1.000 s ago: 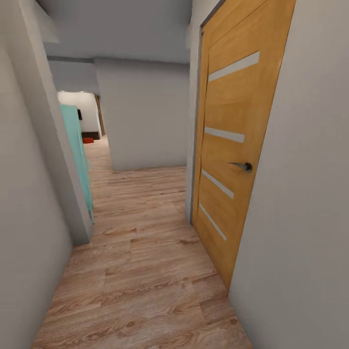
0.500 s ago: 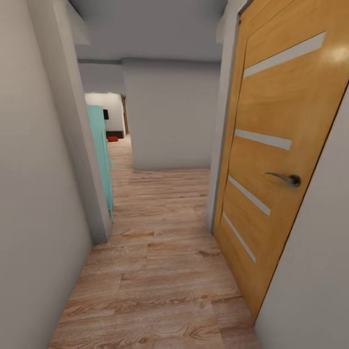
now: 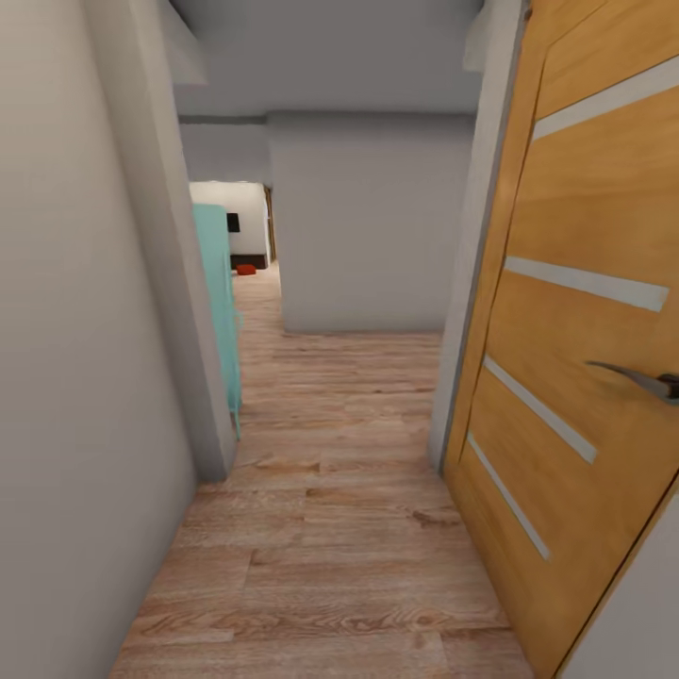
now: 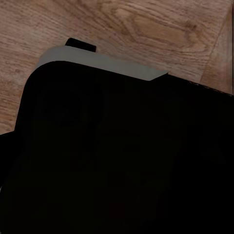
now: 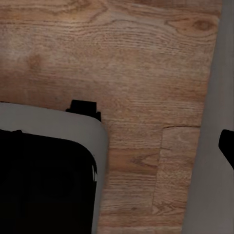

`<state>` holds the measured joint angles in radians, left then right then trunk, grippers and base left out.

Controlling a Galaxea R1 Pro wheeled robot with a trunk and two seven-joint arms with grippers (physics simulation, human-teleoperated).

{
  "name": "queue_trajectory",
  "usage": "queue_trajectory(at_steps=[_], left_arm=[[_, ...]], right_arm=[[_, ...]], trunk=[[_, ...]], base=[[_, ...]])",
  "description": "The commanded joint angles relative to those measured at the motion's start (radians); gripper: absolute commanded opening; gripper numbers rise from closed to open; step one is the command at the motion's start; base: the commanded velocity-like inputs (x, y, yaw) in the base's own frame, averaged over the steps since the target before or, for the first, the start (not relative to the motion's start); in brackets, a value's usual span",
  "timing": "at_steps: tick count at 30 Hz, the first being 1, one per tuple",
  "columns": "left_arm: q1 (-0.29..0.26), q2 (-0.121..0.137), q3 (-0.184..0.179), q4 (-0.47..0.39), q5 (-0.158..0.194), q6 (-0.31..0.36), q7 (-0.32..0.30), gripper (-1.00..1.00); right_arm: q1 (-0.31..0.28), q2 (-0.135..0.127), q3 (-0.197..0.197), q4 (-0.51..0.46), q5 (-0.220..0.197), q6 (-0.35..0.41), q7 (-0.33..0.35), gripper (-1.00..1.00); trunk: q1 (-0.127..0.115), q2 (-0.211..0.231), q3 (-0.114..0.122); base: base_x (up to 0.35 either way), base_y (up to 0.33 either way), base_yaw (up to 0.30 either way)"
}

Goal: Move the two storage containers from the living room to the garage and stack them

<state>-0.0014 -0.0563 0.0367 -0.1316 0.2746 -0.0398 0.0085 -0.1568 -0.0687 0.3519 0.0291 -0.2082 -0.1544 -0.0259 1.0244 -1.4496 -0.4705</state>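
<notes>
**Ana:** While the robot stands in a narrow hallway, what does the head view give us?

**Ben:** Pale wood-plank flooring (image 3: pixel 330 528) runs ahead between grey walls. A honey-brown door (image 3: pixel 585 377) with pale horizontal strips and a metal handle (image 3: pixel 651 379) stands close on one side. Opposite the door, a teal panel (image 3: pixel 219 302) juts past a wall corner. Far beyond the door, through an opening, sits a small red shape (image 3: pixel 246 270) on the floor of a lit room; it is too small to tell whether it is a storage container.

**Ana:** And the left wrist view?

**Ben:** A dark, rounded body with a grey edge (image 4: pixel 102 61), probably the robot's own base, over the same planks. I cannot tell how the left pincer stands.

**Ana:** The right wrist view?

**Ben:** Planks again, a grey-edged dark body (image 5: pixel 58 122), and a pale strip (image 5: pixel 214 146) that may be a wall. The right pincer's state cannot be told either.

**Ana:** So how far along is the job?

**Ben:** Early, I judge. Neither arm visibly carries a container, and both fetching and stacking seem left to do.
</notes>
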Motion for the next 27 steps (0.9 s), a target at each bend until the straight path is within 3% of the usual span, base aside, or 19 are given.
queue_trajectory(at_steps=[1,27], left_arm=[[0.000,0.000,0.003,0.000,0.003,-0.002,0.001,1.00],[0.000,0.012,0.003,0.009,0.003,0.001,0.002,1.00]], right_arm=[[-0.001,0.001,0.009,0.003,-0.010,-0.006,0.001,1.00],[-0.001,-0.001,0.010,0.001,-0.002,-0.010,-0.001,1.00]], trunk=[[0.001,0.000,-0.001],[0.001,0.000,-0.001]], base=[[0.323,0.000,0.003],[0.325,0.000,0.000]])
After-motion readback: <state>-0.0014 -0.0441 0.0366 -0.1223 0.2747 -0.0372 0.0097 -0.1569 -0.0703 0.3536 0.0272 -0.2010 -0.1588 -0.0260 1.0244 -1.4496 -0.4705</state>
